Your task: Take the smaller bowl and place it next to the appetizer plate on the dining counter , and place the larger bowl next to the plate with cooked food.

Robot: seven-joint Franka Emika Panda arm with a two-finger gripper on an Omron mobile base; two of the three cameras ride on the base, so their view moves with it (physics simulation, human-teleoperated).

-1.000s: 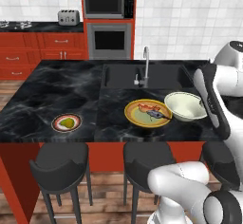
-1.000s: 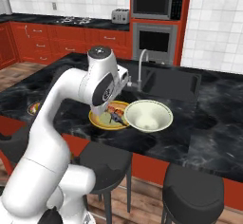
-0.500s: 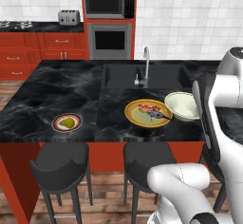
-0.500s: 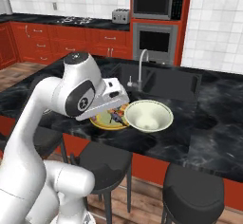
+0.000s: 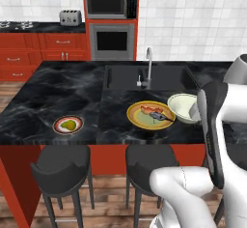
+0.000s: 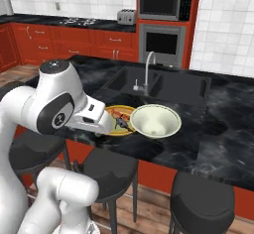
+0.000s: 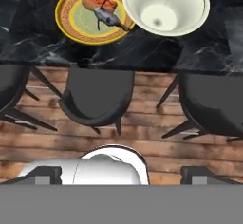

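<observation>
**Larger bowl set down, arm pulling away**

The larger bowl [image 5: 182,107] sits on the dining counter [image 5: 58,92], just right of the plate with cooked food [image 5: 150,115], rims nearly touching. From where I stand, that half of the job looks done. A moment ago the arm leaned over the bowl; now it has drawn back toward the near edge, above the stools [image 7: 97,97]. The gripper [image 7: 116,173] looks down at both dishes with its claw spread wide and nothing between the tips. The appetizer plate [image 5: 67,124] waits well to the left with no bowl beside it. I can't spot the smaller bowl, so fetching it should come next.
</observation>
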